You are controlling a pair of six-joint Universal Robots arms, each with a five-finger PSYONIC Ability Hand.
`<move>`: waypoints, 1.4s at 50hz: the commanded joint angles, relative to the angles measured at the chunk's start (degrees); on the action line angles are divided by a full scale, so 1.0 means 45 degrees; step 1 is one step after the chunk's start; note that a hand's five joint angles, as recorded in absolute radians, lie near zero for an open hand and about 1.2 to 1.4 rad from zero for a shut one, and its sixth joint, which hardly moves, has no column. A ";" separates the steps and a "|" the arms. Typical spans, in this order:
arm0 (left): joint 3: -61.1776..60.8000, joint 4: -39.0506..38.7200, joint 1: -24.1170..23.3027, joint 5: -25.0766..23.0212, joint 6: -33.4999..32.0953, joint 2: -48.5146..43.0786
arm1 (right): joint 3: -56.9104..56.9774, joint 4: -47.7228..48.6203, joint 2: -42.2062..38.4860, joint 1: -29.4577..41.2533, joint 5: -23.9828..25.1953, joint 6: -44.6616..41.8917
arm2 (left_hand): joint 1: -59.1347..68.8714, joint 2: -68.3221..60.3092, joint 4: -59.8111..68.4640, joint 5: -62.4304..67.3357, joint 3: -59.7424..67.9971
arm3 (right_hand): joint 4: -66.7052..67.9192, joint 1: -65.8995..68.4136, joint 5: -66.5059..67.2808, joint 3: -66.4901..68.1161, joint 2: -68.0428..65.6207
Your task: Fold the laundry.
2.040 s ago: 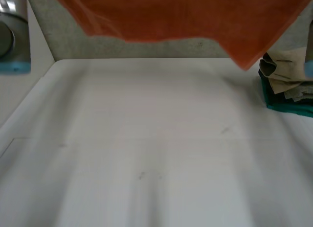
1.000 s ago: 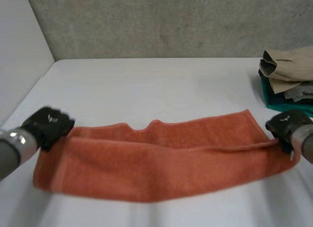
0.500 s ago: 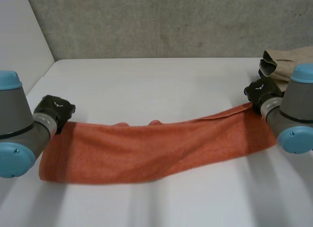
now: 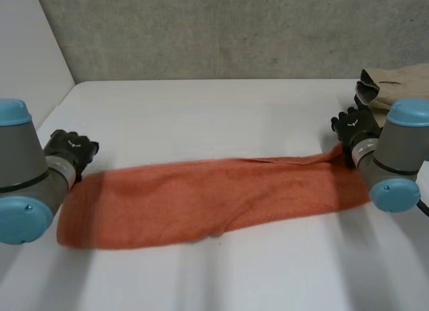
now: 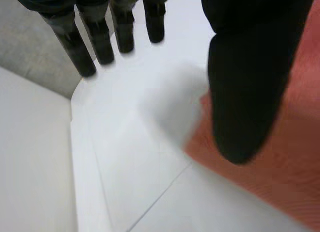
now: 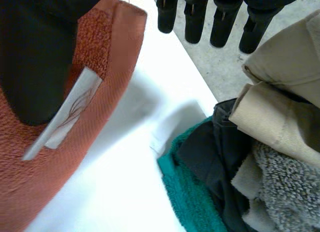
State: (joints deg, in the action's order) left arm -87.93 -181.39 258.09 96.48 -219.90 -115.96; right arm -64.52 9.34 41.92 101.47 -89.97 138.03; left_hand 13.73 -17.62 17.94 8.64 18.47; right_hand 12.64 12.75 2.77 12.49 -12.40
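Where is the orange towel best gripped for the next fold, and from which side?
Probably at its short ends, from the outside: the orange towel lies as a long flat strip, with the left hand and right hand open there.

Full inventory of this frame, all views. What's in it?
wall: 1, grey, at the back
table: 1, white, in front of the wall
towel: 1, orange, flat across the table
pile: 1, beige, teal, dark and grey cloths, at the table's right edge near the wall
label: 1, white, on the towel's end nearest the pile
left hand: 1, black, open, at the towel's left end
right hand: 1, black, open, at the towel's right end
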 commanded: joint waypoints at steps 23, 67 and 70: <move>-0.2062 -0.0765 -0.0887 -0.0678 0.0546 0.2546 | -0.4469 -0.4695 0.3868 -0.2763 0.3995 0.1007 | -0.0830 0.1693 -0.1766 -0.1920 -0.1881 | 0.3541 0.3517 0.3512 0.3576 -0.3596; -0.2102 -0.1333 -0.1024 -0.0659 0.1053 0.3932 | -0.5427 -0.1453 0.7207 -0.2535 0.2922 -0.0341 | -0.0830 0.1693 -0.1766 -0.1920 -0.1881 | 1.4968 1.4944 1.4939 1.5003 -1.5023; -0.2063 -0.1333 -0.1005 -0.0659 0.1580 0.4245 | -0.5155 -0.0575 0.7345 -0.0094 0.2942 -0.0145 | -0.0830 0.1693 -0.1766 -0.1920 -0.1881 | 1.4968 1.4944 1.4939 1.5003 -1.5023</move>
State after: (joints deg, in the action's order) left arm -97.59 -187.38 253.48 93.50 -215.65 -98.94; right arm -89.22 1.59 73.65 85.39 -77.17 134.09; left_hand 11.08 -11.38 11.45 2.85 11.85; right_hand 68.49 63.04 56.24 68.14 -67.15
